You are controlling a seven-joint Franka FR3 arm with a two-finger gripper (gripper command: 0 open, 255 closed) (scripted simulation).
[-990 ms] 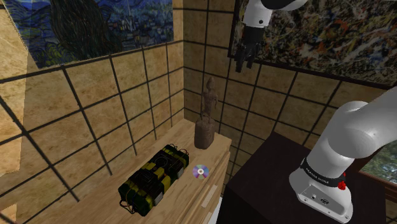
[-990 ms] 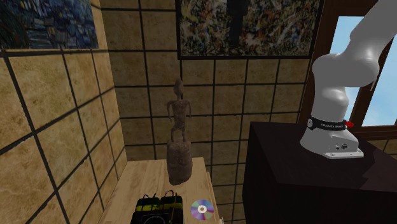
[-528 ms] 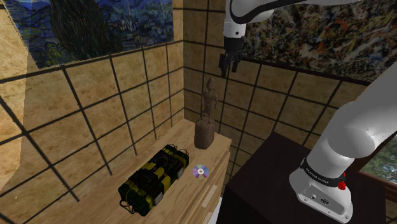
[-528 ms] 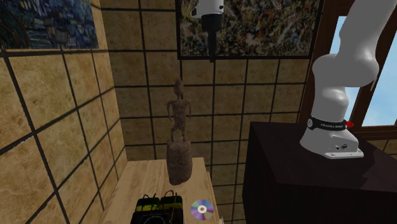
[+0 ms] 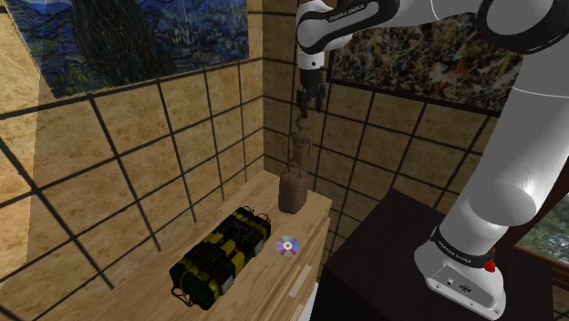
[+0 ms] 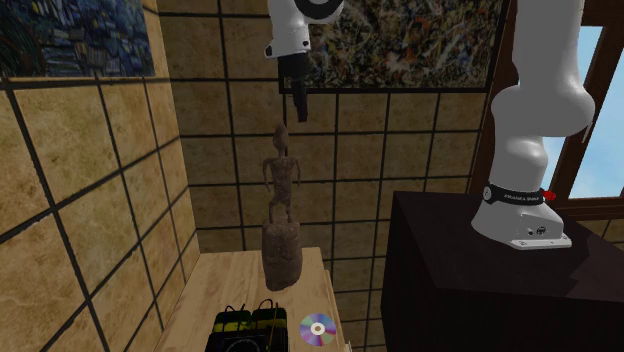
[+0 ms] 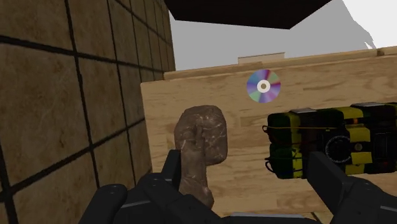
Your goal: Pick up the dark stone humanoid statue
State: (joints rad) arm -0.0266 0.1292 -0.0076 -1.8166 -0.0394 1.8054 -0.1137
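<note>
Your statue (image 5: 294,169) stands upright at the back of the wooden top (image 5: 274,275), close to the tiled corner. It is a slim, mottled brown figure with its arms at its sides, on a thick rounded base. Because it is tall and narrow, the gripper (image 5: 305,102) hangs straight above its head, fingers spread and holding nothing, ready to straddle it. From the wrist, the figure sits nearer one finger, so you likely need a small sideways correction. The disc (image 5: 287,244) and the black-and-yellow bundle (image 5: 222,253) lie well apart from it.
</note>
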